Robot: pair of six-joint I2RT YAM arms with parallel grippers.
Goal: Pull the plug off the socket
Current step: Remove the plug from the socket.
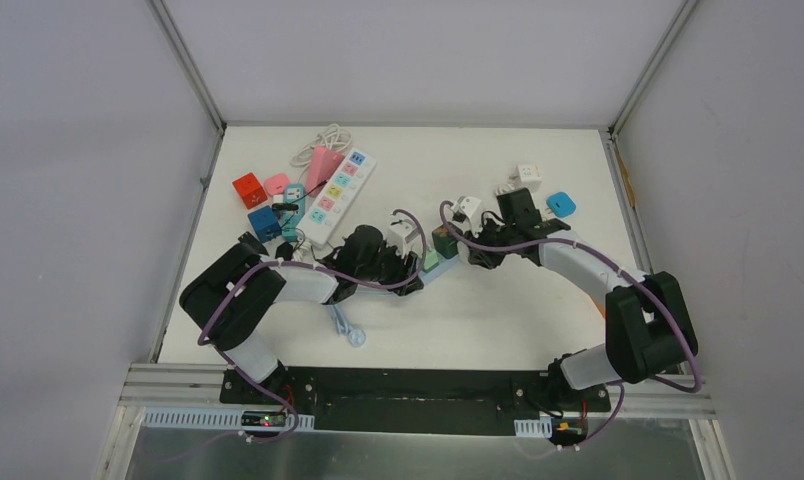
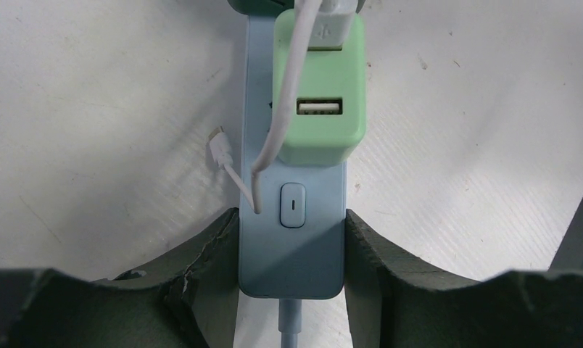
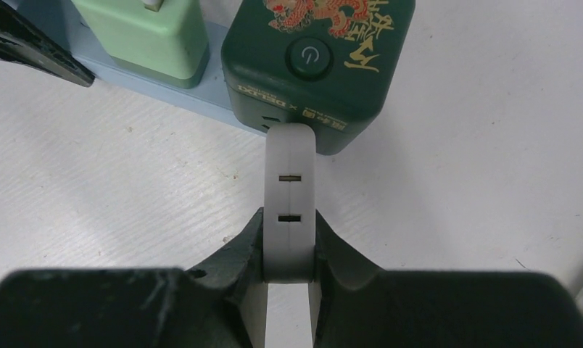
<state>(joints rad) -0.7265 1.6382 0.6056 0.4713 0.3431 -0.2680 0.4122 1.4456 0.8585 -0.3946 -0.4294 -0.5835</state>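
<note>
The left gripper (image 2: 292, 243) clamped the blue power strip (image 2: 292, 272) at its switch end. The right gripper (image 3: 288, 250) pinched the white plug (image 3: 289, 192) plugged into the green socket (image 3: 310, 69).

White power strip (image 1: 336, 192) with coloured sockets, red cube (image 1: 248, 187), blue cube (image 1: 264, 224), coiled white cable (image 1: 320, 140), light-blue adapter (image 1: 561, 204)

Top camera overhead, looking down — wrist cameras close, sharing blue strip (image 2: 292, 261).

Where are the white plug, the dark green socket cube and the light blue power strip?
white plug (image 3: 289, 196), right wrist view, flat face between its slots.
dark green socket cube (image 3: 259, 69), right wrist view, top face.
light blue power strip (image 2: 292, 254), left wrist view, bare end below switch.
</note>
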